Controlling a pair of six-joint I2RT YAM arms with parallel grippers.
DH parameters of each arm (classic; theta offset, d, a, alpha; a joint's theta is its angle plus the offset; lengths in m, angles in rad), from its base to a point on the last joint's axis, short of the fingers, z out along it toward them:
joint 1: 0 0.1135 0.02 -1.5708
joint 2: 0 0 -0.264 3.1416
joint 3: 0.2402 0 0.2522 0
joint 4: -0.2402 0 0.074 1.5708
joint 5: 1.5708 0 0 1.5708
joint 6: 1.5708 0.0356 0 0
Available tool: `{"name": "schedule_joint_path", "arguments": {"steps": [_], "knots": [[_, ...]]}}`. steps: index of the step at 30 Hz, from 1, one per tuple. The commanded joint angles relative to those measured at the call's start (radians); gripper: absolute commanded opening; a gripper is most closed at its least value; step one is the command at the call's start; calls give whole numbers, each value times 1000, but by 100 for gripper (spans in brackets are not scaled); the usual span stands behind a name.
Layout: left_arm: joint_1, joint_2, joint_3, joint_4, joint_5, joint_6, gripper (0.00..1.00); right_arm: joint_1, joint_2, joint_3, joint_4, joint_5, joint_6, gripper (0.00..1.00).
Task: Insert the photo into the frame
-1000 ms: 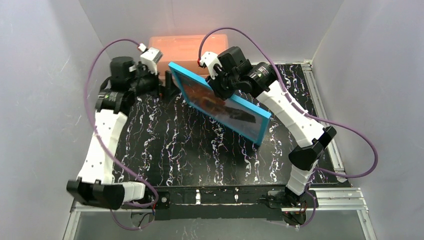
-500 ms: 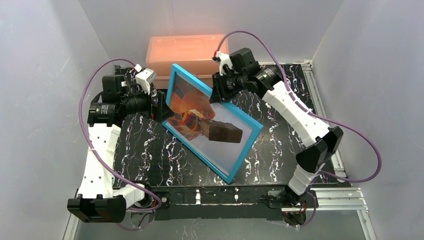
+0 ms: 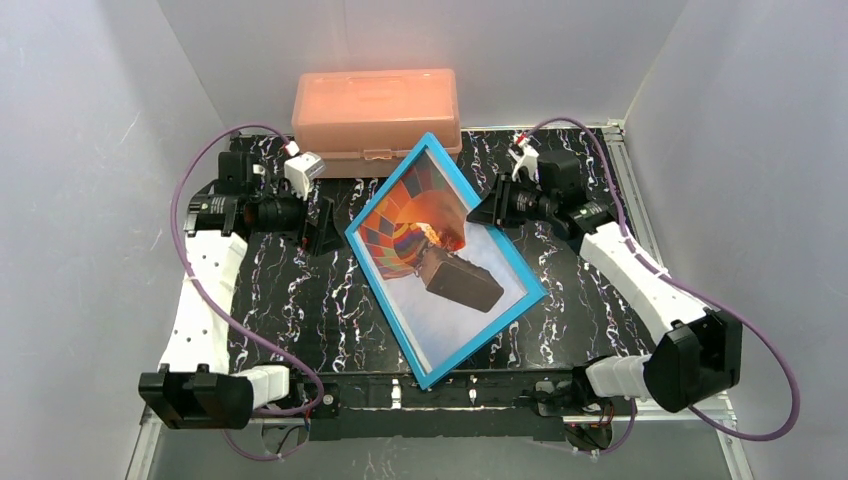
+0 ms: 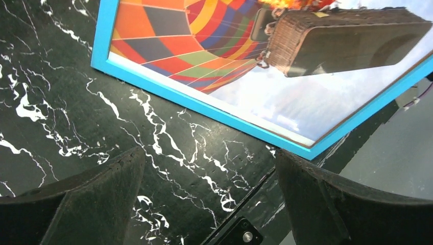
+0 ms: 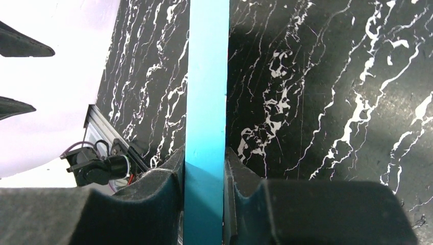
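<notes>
Table: black, white-veined top that carries the box, with the arms' bases along its near edge.

Box: salmon-pink, lid shut, at the far edge just behind the frame's far corner. It appears to play no part in the task.

Frame: bright blue, face up and held diagonally over the middle, its near corner reaching the table's front rail. It hangs tilted from the right arm's hold.

Photo: the balloon print shows inside the blue border, so the insertion looks done. What remains is probably setting the frame down.

Right gripper: narrow, pinching the frame's far-right rim with a pad on each face. Holding it by the rim likely keeps the picture untouched.

Left gripper: fingers spread wide and holding nothing, well above the table near the frame's left edge, apart from it. It seems placed to steady the frame if needed.
</notes>
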Motion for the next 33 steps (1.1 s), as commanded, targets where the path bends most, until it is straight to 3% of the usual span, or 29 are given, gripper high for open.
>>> {"name": "schedule_joint_path", "arguments": {"steps": [1, 14, 23, 33], "knots": [[7, 40, -24, -85, -56, 104, 99, -10, -59, -146, 194, 16, -26, 4], [7, 146, -107, -48, -130, 144, 98, -34, -160, -623, 657, 331, 189, 8], [7, 207, -103, -18, -159, 132, 98, -39, -20, -645, 795, 401, 179, 18], [68, 200, -144, 42, -176, 94, 98, -42, 49, -615, 763, 390, 106, 35]]}}
